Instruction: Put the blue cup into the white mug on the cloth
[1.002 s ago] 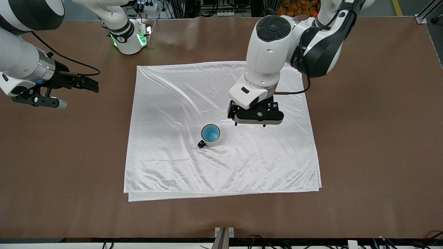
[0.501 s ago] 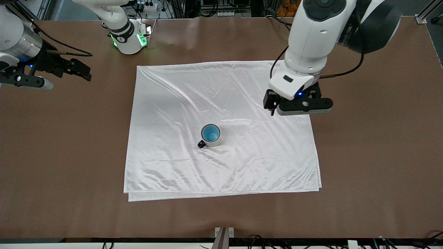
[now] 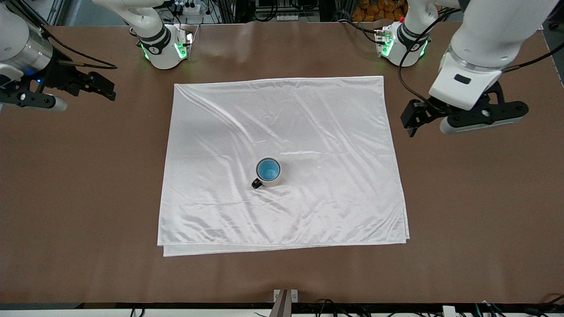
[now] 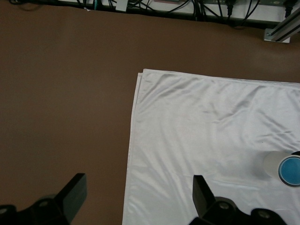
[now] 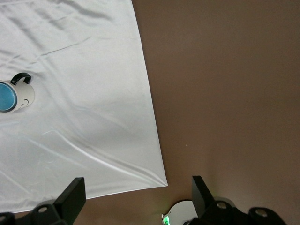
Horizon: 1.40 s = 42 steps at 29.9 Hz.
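— So where is the blue cup [image 3: 268, 169] sitting?

— It is sitting upright inside the white mug [image 3: 267, 172], with its bright blue inside showing within the mug's pale rim. The mug's black loop handle is pointing toward the front camera and toward the right arm's end of the worktop.

— And the mug?

— It is standing on the cloth [image 3: 282, 132], roughly at the middle and a little nearer to the front camera. The cloth is lying flat on the brown worktop [image 3: 476, 211] with soft wrinkles running across it, and its folded double edge is showing along the side nearest the front camera.

— What are the arms doing?

— The left gripper [image 3: 412, 118] is hanging in the air over the bare worktop, just off the cloth's edge at the left arm's end, well apart from the mug. Its jaws are standing spread wide, holding nothing; the left wrist view is showing both fingertips [image 4: 75, 192] apart above the cloth's corner.

— The other one?

— The right gripper [image 3: 103, 86] is hovering over the bare worktop at the right arm's end, also clear of the cloth. Its jaws are spread as well and are gripping nothing.
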### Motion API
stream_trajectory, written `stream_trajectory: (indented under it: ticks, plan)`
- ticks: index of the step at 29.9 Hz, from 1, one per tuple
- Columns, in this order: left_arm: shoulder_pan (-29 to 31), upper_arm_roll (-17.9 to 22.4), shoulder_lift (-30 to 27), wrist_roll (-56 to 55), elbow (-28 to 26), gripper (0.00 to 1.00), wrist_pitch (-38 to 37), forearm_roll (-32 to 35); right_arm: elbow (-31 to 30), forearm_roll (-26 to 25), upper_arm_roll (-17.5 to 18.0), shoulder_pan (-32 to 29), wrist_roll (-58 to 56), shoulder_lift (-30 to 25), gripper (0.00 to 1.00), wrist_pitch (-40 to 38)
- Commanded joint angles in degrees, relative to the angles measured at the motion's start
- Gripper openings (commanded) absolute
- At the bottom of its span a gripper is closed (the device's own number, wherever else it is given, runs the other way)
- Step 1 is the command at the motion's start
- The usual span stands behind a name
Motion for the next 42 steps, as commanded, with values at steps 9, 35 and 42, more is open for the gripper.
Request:
stream_trajectory:
  ticks: [9,35,42]
  plan:
    - [9.3,-0.5,-2.7,7.3,-1.9,1.00,-3.3,-5.0,2.2,-0.1,0.2,0.1,-0.9,-1.1,1.00,4.0]
    - [15.7,0.1,-3.7,9.4,-2.3,1.00,-3.2,-7.1,2.0,-0.7,0.3,1.0,-8.4,-1.1,1.00,5.4]
    - [16.3,0.0,-5.7,9.5,-4.9,1.00,-2.8,-7.0,1.8,-0.7,0.2,0.9,-8.4,-0.7,1.00,5.4]
